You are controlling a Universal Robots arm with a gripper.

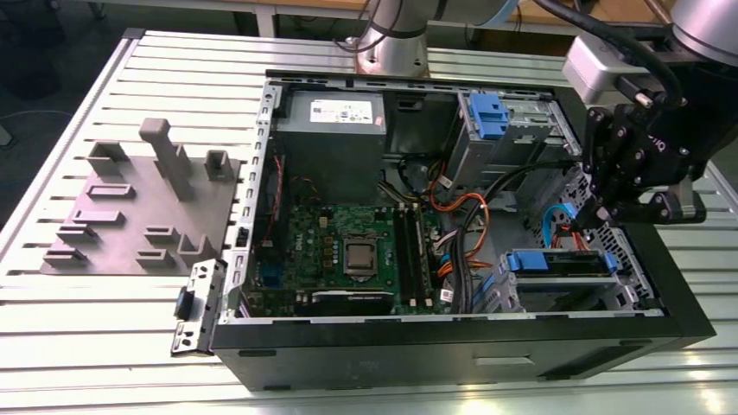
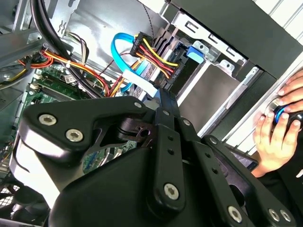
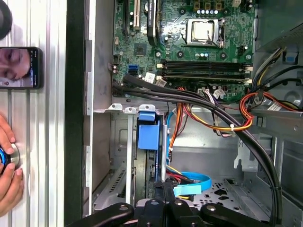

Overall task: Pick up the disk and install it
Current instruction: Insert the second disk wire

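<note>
Leftmost, grey fixture plate (image 1: 138, 207) on slatted table (image 1: 69, 346); next, open computer case (image 1: 461, 346) lying on its side, motherboard (image 1: 346, 251) at its centre; at 4 o'clock inside the case, disk (image 1: 559, 262) sitting in the lower drive bay, blue carrier front showing; just above it, at 3 o'clock, gripper (image 1: 588, 222) pointing down, claw pinched narrow and holding nothing, tips close beside the loose cables (image 1: 554, 216). Likely hazards: snagging a cable on the tips; pressing off-centre and jamming the carrier crooked in its rails.
</note>
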